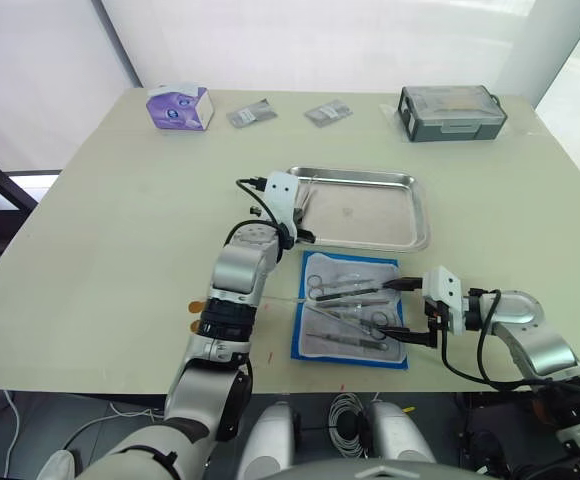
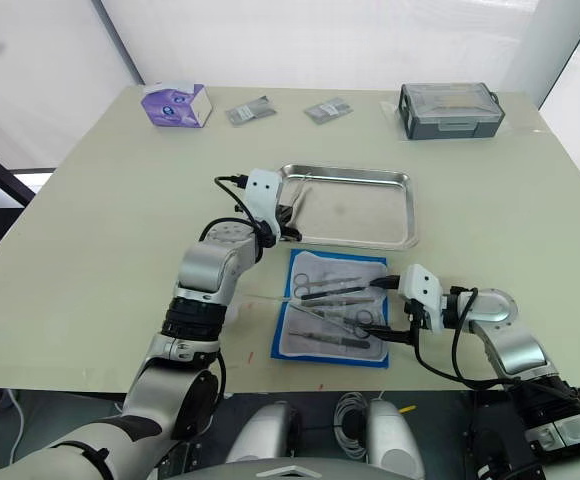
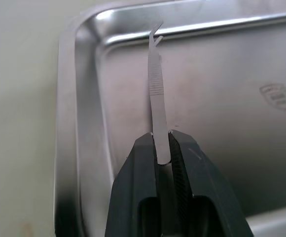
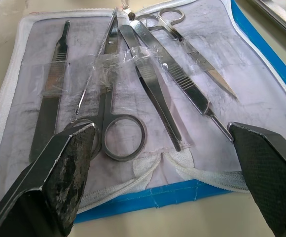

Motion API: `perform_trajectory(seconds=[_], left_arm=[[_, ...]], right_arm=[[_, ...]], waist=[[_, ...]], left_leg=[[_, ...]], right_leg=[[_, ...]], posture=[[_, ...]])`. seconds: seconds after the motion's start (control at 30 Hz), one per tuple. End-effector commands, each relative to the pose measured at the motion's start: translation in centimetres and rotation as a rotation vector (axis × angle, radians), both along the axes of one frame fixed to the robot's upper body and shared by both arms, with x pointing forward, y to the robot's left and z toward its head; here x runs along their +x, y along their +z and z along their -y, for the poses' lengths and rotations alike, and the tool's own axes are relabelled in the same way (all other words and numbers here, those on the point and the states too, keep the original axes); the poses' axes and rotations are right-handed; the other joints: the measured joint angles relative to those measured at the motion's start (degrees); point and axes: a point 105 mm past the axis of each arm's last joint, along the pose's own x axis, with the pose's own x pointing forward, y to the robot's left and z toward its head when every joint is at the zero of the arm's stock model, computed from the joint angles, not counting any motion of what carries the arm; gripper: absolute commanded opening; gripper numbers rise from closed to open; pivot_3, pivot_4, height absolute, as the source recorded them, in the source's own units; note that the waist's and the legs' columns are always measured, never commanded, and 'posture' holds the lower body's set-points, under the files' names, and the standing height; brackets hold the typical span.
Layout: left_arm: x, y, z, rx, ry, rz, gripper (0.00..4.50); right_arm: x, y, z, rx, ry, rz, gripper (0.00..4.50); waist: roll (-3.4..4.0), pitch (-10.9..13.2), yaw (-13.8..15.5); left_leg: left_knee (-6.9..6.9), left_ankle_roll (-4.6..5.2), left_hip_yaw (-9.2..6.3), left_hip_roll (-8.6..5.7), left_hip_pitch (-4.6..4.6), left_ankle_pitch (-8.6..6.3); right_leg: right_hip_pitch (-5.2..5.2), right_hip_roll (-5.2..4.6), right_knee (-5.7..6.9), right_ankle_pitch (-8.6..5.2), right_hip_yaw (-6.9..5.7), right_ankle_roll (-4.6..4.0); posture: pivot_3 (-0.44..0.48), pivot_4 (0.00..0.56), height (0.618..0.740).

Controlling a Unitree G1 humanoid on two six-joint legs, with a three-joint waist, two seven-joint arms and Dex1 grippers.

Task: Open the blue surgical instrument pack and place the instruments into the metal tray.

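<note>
The blue surgical instrument pack (image 1: 313, 347) lies open flat on the table, just in front of the metal tray (image 1: 370, 180). Several instruments rest on its whitish lining: scissors (image 4: 114, 129), forceps (image 4: 153, 96) and other slim tools, some under clear tape. My right gripper (image 1: 407, 308) stands open at the pack's right edge, its fingers (image 4: 66, 163) straddling the lining without touching a tool. My left gripper (image 3: 161, 144) is shut on one slim silvery instrument (image 3: 155, 84), held over the left end of the tray (image 3: 79, 123), with the tip near the tray's far rim.
A purple tissue box (image 1: 179, 107) sits at the far left of the table. Two grey foil sachets (image 1: 251, 114) (image 1: 328, 111) lie near the back edge, and a grey lidded plastic box (image 1: 451, 111) stands at the far right.
</note>
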Motion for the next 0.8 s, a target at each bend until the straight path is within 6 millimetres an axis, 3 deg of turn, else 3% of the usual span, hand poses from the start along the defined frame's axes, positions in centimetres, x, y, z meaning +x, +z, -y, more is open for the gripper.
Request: perform_trajectory(seconds=[0.03,0.4,0.47,0.8], left_arm=[[0.4,1.0,0.0,0.003,0.012,0.044,0.02],[0.6,0.7,-0.1,-0.011,0.024,0.03,0.02],[0.6,0.8,-0.1,-0.005,0.028,0.035,0.92],[0.4,2.0,0.3,-0.021,0.012,0.077,0.92]], right_arm=[[-2.1,-4.9,0.8,-0.141,-0.007,-0.178,4.5],[-2.2,-5.0,0.8,-0.138,-0.008,-0.18,4.5],[-2.3,-5.0,0.8,-0.138,-0.008,-0.181,4.5],[-2.3,-5.1,0.8,-0.135,-0.011,-0.183,4.5]], waist=[[0.0,0.0,0.0],[0.0,0.0,0.0],[0.0,0.0,0.0],[0.0,0.0,0.0]], left_leg=[[0.0,0.0,0.0,0.0,-0.01,0.0],[-0.04,-0.01,-0.01,-0.01,0.02,0.0],[-0.04,-0.01,-0.01,-0.01,0.01,0.0],[-0.05,-0.01,-0.01,-0.01,0.01,0.0]], right_leg=[[0.0,0.0,0.0,0.0,-0.01,0.0],[0.03,-0.02,-0.04,0.0,-0.01,0.0],[0.03,-0.02,-0.04,0.0,-0.01,0.0],[0.03,-0.03,-0.06,0.0,-0.02,0.0]], posture=[[0.0,0.15,0.74],[0.0,0.15,0.74],[0.0,0.15,0.74],[0.0,0.15,0.74]])
